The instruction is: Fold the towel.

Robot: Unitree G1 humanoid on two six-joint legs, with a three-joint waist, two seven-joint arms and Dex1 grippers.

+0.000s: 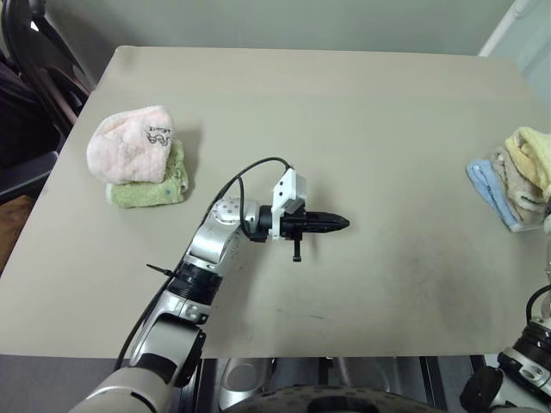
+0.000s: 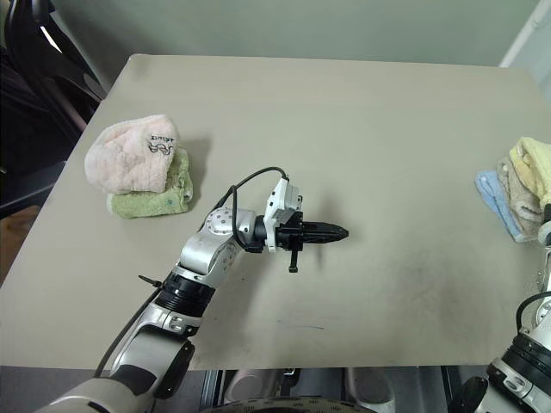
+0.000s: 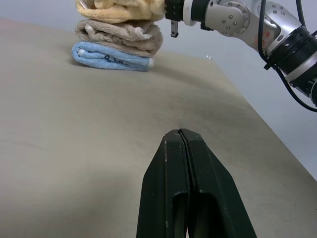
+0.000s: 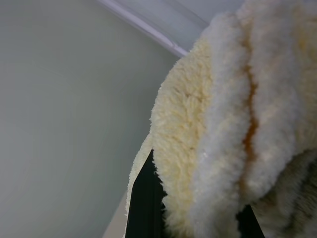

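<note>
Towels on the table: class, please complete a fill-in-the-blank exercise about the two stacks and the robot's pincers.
1. The pink towel lies on a ____ towel.
2. In the right-hand stack, the yellow towel lies on the beige towel, with the ____ towel at the bottom.
3. The left pincer is ____ and holds nothing.

Missing words: green; blue; shut

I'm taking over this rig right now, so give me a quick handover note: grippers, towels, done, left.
Left gripper: shut, empty, hovering level over the middle of the table.
Right gripper: shut on the yellow towel, at the stack on the table's right edge.
Yellow towel sits folded on top of the beige towel and blue towel.
Pink towel lies on a green one at left.
Done: yellow towel gripped.
Left: let go of it, draw back.
</note>
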